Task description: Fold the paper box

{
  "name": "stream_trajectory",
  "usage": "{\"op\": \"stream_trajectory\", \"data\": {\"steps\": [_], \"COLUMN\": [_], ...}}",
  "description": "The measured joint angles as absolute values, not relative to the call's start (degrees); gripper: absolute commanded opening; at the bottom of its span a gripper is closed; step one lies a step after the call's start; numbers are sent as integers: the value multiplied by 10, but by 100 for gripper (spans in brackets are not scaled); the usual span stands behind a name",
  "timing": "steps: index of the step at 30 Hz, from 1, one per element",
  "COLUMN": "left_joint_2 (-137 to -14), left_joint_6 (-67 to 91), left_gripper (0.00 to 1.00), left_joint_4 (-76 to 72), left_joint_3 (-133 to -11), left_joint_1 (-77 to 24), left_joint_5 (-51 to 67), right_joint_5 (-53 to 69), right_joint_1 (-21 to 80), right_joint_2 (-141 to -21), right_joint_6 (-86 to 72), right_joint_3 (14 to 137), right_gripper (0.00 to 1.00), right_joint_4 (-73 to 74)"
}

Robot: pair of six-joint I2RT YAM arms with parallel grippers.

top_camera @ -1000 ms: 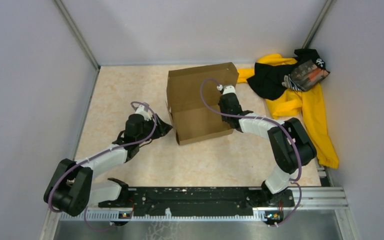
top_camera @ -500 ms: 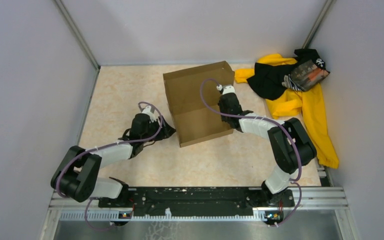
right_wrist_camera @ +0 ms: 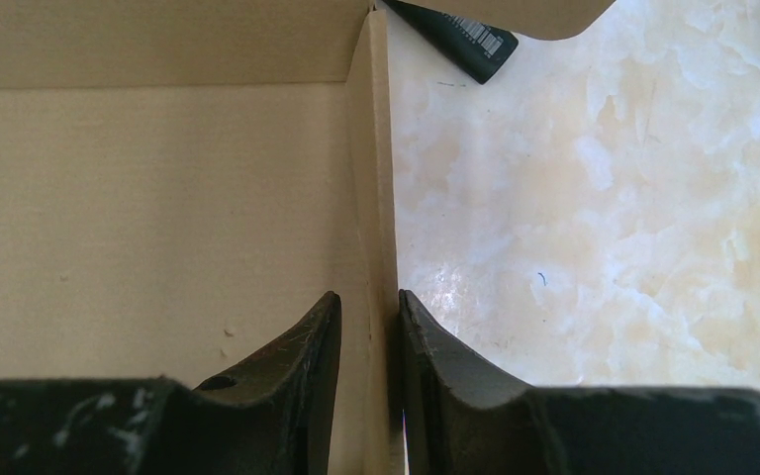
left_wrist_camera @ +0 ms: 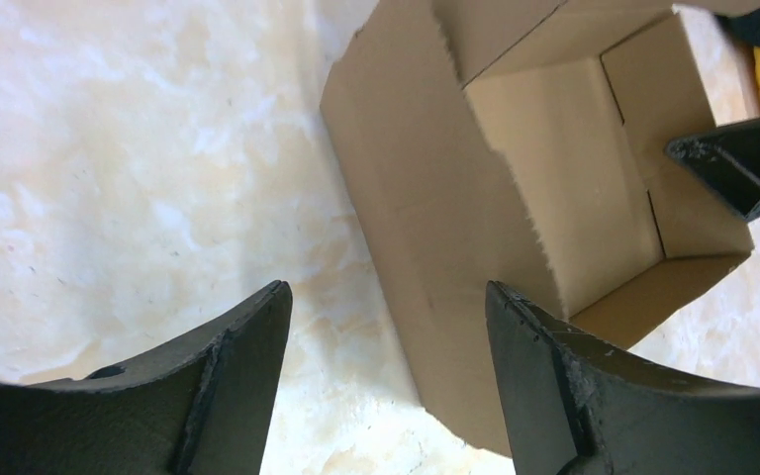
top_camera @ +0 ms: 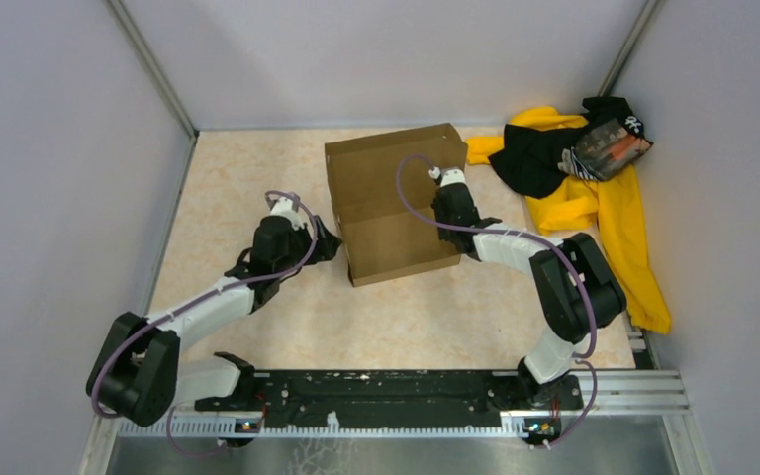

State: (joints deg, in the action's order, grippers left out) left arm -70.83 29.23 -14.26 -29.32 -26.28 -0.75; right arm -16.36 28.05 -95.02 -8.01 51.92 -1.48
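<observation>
Over on the left, the left gripper (left_wrist_camera: 386,289) sits low over the table (top_camera: 247,168), just beside the left wall of the paper box (top_camera: 391,213). Its two fingers are spread wide apart and hold nothing. Only bare table and the box's edge show between them.

The box stands in the middle of the table, a bit toward the far side. It already looks like a box, with a flat bottom, walls standing up and an open top.

On its right side, the right gripper (right_wrist_camera: 368,295) is partly open around a thin wall. One finger is inside the box and one is outside.

Farther right, in the far corner, lies a pile of yellow and black clothes (top_camera: 604,198), reaching right up to the box.

I think most of the folding is done. What looks left is tucking in any loose flaps and shutting the top. I can't tell if every wall is locked in place.
</observation>
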Motion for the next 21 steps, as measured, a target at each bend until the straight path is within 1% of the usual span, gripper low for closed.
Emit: {"op": "stream_trajectory", "data": {"steps": [6, 10, 15, 21], "left_joint_2": [-691, -685, -673, -670], "left_joint_6": [271, 251, 215, 185], "left_gripper": [79, 85, 89, 89], "left_joint_4": [-138, -123, -115, -120], "left_joint_3": [-308, -324, -359, -389], "left_joint_1": [-263, -264, -263, -251], "left_joint_5": [-42, -64, -85, -88], "right_joint_5": [-162, -162, -159, -155], "right_joint_1": [281, 281, 281, 281], "right_joint_2": [-951, -951, -951, -953], "right_joint_6": [-79, -76, -75, -75], "right_joint_3": [522, 523, 523, 523], "right_gripper": [27, 28, 28, 28], "right_joint_4": [-10, -9, -8, -9]}}
